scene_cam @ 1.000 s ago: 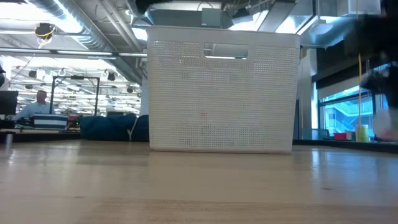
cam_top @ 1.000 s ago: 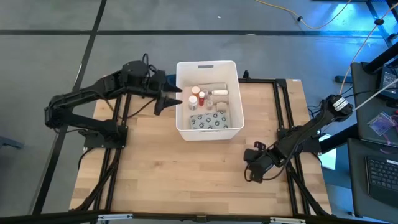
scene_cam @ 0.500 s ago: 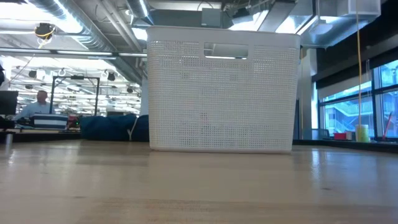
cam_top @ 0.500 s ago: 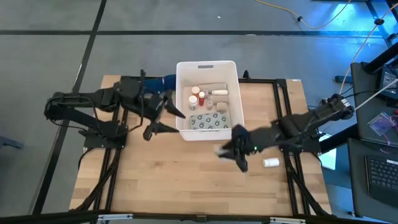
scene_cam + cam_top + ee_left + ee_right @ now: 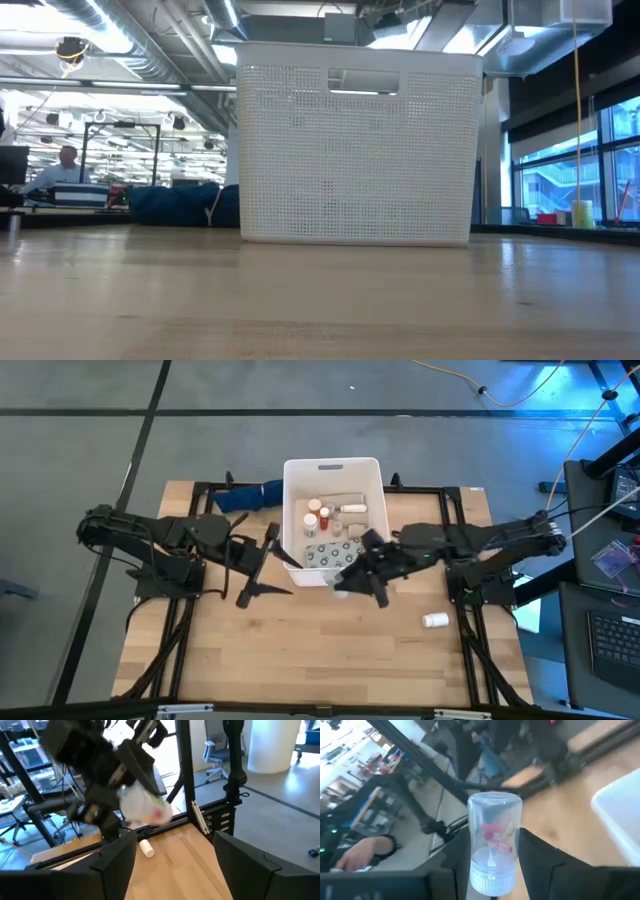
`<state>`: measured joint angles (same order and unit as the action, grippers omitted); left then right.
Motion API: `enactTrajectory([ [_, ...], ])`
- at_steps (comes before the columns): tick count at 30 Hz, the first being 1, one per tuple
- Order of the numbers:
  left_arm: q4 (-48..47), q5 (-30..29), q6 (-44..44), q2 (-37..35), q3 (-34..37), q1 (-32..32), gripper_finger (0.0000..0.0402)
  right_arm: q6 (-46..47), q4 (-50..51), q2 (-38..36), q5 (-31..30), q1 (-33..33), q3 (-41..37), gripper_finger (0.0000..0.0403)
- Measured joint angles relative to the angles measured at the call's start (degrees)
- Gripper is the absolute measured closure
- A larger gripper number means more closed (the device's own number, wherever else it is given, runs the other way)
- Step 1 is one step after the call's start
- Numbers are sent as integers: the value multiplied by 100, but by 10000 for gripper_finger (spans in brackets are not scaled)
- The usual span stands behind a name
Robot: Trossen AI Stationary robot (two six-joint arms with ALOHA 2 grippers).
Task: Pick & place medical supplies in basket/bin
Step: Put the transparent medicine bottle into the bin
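The white tub (image 5: 333,520) stands at the table's far middle and fills the middle of the low view (image 5: 355,145). It holds small bottles, a white tube and a grey blister pack (image 5: 335,556). My right gripper (image 5: 352,575) hovers at the tub's near right corner, shut on a clear pill bottle (image 5: 492,835) with a white cap and pink contents. This bottle also shows in the left wrist view (image 5: 145,809). My left gripper (image 5: 262,568) is open, just left of the tub's near left corner. A small white bottle (image 5: 435,620) lies on its side on the table. My right gripper pinches the clear pill bottle between its two fingers (image 5: 537,857), one on each side of the bottle's lower body (image 5: 492,862) just above the white cap. The cap end points back toward the wrist. The bottle is lifted clear of the table.
A dark blue cloth (image 5: 245,495) lies at the tub's far left. Black frame rails run along both sides of the wooden table (image 5: 300,650). The near half of the table is bare wood. A person sits far off in the room (image 5: 65,160).
My right gripper has swung from the table's right near area toward the tub's near right corner, carrying the clear bottle; the small white bottle stayed on the table. My left gripper has moved from beside the tub's left wall toward the near edge.
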<state>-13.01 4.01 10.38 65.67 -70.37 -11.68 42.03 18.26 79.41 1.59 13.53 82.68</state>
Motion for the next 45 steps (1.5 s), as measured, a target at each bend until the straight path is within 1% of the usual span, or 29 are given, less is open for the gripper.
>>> enactTrajectory([
  [4,-87,33,195,10,0,8,142,359,-588,427,722,-117,-5,268],
  [8,-175,296,281,112,-7,67,142,595,-1192,875,1442,-193,-7,268],
  [11,-253,598,284,148,-8,70,142,602,-1570,1096,1661,-243,-7,268],
  [16,-251,1051,244,241,-2,67,142,773,-2012,1350,1781,-329,-7,268],
  [19,-256,1108,229,288,-2,67,142,856,-2201,1424,1853,-364,-7,268],
  [25,-316,1129,271,353,-4,66,144,873,-2233,1437,1888,-390,-7,268],
  [27,-346,1266,361,365,-2,43,147,900,-2243,1437,1885,-400,-7,268],
  [30,-303,1430,489,393,-2,46,156,1033,-2240,1437,1912,-430,-7,268],
  [45,-149,1382,651,393,-2,65,213,1206,-2238,1439,1905,-480,-7,268],
])
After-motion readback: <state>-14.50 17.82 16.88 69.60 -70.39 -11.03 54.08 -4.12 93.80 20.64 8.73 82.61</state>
